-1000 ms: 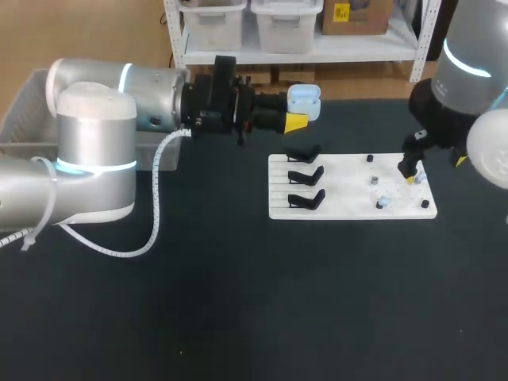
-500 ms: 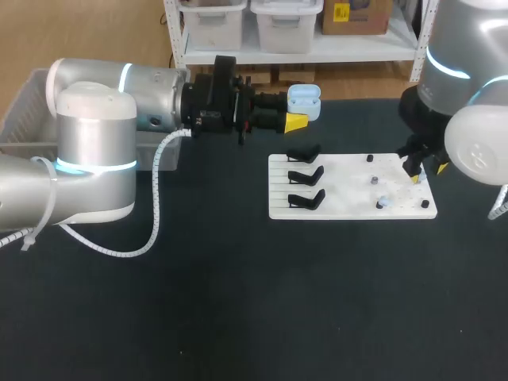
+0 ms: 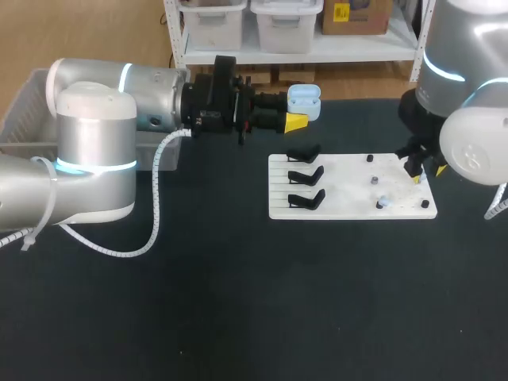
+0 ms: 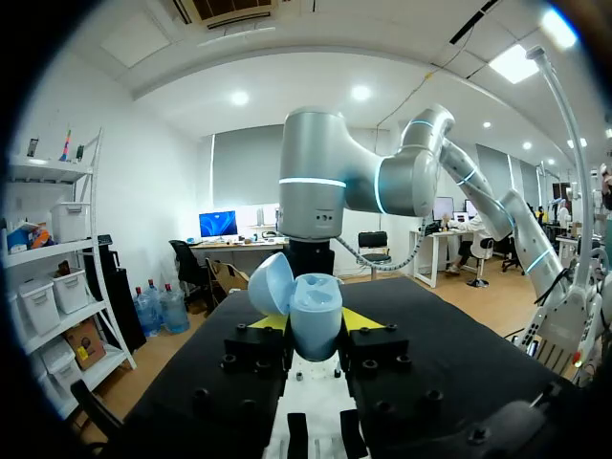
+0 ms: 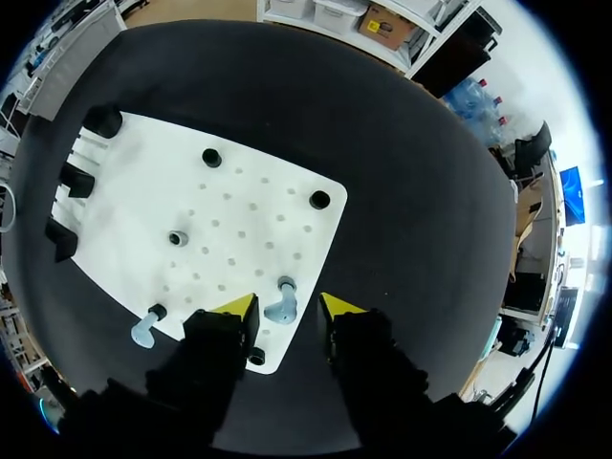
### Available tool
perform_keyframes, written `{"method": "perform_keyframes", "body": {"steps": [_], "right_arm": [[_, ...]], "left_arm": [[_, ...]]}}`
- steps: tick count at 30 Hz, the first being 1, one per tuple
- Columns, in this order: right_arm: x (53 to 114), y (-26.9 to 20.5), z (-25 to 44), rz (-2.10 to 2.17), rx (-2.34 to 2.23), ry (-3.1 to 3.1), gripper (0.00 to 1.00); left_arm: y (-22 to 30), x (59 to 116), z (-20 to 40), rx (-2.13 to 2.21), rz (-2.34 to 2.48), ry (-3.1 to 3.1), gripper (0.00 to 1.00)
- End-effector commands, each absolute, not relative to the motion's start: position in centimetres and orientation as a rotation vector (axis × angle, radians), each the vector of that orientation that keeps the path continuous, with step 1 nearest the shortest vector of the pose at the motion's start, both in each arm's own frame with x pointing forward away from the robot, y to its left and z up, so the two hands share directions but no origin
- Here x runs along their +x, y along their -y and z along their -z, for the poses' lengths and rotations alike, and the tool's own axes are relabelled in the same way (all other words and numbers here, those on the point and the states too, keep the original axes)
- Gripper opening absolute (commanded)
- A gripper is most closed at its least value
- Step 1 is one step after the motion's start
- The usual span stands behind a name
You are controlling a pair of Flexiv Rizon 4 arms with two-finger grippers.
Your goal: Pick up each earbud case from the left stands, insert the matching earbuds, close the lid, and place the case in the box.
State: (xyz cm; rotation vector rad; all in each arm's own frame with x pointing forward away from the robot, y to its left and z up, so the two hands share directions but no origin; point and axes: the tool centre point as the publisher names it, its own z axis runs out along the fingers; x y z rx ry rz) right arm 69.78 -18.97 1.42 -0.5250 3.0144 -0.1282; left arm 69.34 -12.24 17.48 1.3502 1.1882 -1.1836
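Within left end effector (image 4: 316,321), pale-blue earbud case (image 4: 315,304), lid open

Left arm (image 3: 95,151) hides much of the box (image 3: 20,119) — its inside unseen.

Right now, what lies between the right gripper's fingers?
The right wrist view shows a pale blue earbud standing on the white board between the yellow tips of the open right gripper, apparently touching neither.
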Motion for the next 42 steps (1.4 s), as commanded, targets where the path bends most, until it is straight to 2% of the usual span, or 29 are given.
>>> {"method": "perform_keyframes", "body": {"steps": [1, 19, 22, 25, 31, 42], "right_arm": [[69.9, 19.0, -1.1, 0.132, -0.52, -3.013, 0.37], [69.9, 19.0, -0.8, 0.137, -0.518, -3.02, 0.26], [69.9, 19.0, -0.8, 0.139, -0.521, -3.021, 0.2], [69.8, 18.9, -0.8, 0.14, -0.525, -3.021, 0.0], [69.3, 18.9, -1.8, 0.148, -0.532, -3.015, 0.0], [66.2, 18.0, -8.9, 0.201, -0.534, -3.062, 0.0]], "left_arm": [[12.3, 69.4, -17.4, 1.349, 1.183, -1.186, 0.0], [12.3, 69.4, -17.4, 1.349, 1.183, -1.186, 0.0], [12.3, 69.4, -17.4, 1.349, 1.183, -1.186, 0.0], [12.3, 69.4, -17.4, 1.349, 1.183, -1.186, 0.0], [12.3, 69.4, -17.4, 1.349, 1.183, -1.186, 0.0], [12.3, 69.4, -17.4, 1.349, 1.183, -1.186, 0.0]]}}
